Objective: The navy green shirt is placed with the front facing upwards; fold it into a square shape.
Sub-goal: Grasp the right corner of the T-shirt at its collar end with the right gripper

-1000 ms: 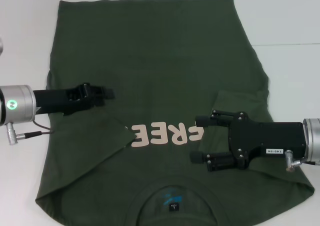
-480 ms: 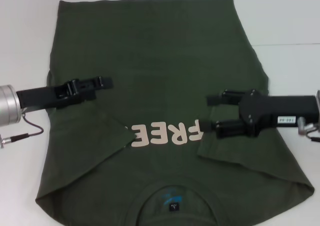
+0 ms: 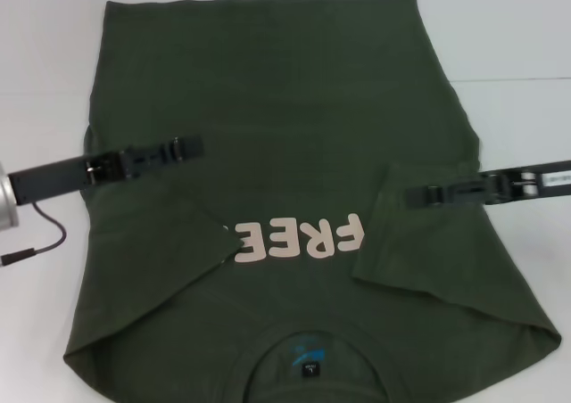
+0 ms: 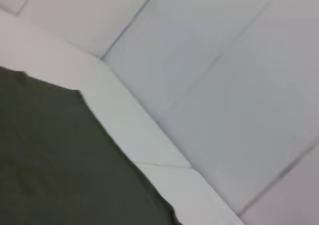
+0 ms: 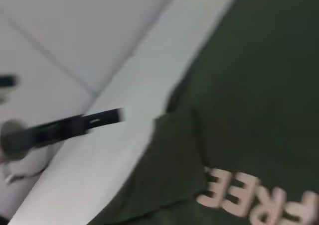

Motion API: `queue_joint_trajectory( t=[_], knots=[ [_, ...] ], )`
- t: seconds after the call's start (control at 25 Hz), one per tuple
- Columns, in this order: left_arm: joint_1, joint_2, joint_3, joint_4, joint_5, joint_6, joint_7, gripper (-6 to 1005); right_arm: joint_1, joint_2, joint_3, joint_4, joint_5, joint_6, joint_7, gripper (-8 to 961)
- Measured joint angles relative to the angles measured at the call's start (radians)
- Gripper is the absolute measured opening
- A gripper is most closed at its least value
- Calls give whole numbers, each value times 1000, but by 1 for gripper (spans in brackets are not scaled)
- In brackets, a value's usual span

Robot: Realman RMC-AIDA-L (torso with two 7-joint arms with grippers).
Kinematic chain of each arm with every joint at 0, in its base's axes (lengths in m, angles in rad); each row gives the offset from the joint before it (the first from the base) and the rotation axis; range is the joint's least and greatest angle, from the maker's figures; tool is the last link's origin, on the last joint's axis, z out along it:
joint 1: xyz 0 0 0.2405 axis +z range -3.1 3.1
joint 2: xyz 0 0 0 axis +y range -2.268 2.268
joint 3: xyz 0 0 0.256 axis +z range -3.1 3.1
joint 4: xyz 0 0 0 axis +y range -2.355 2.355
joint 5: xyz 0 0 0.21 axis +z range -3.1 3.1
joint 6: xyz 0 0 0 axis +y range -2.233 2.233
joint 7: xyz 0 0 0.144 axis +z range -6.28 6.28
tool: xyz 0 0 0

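The navy green shirt lies flat on the white table, chest up, with its collar and blue neck label nearest me and its hem at the far side. Pale "FREE" lettering runs across the chest. Both sleeves are folded inward: one flap on the left, one on the right. My left gripper hovers over the shirt's left side, seen edge-on. My right gripper hovers over the right sleeve flap, also edge-on. The right wrist view shows the shirt, the lettering and the left gripper farther off.
White table surrounds the shirt, with bare room on both sides and beyond the hem. A thin cable hangs from the left arm beside the shirt's edge. The left wrist view shows a shirt corner and table.
The right arm has drawn back outward and both arms have rolled edge-on. The right gripper has risen from beside the lettering toward the shirt's right edge. The shirt has not moved.
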Motion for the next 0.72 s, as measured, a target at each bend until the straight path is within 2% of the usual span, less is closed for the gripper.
queue_joint_trajectory(
  t=[0.12, 0.2, 0.24, 0.48, 0.64, 0.72],
  knots=[
    [8, 7, 2, 6, 8, 57, 66, 917, -15, -35, 32, 14, -17, -35, 107, 923],
    [9, 12, 5, 9, 21, 90, 100, 917, -27, -46, 59, 25, -32, -53, 140, 922],
    [9, 18, 10, 21, 47, 146, 158, 917, -35, -51, 71, 27, -52, -56, 160, 921],
    [6, 18, 42, 62, 94, 272, 312, 917, -87, -56, 109, 30, -157, -72, 233, 918],
    [-2, 17, 48, 54, 91, 273, 348, 917, -111, -60, 150, 41, -192, -90, 249, 915],
    [-10, 14, 49, 47, 89, 271, 369, 917, -114, -71, 180, 63, -195, -118, 248, 914]
  ],
)
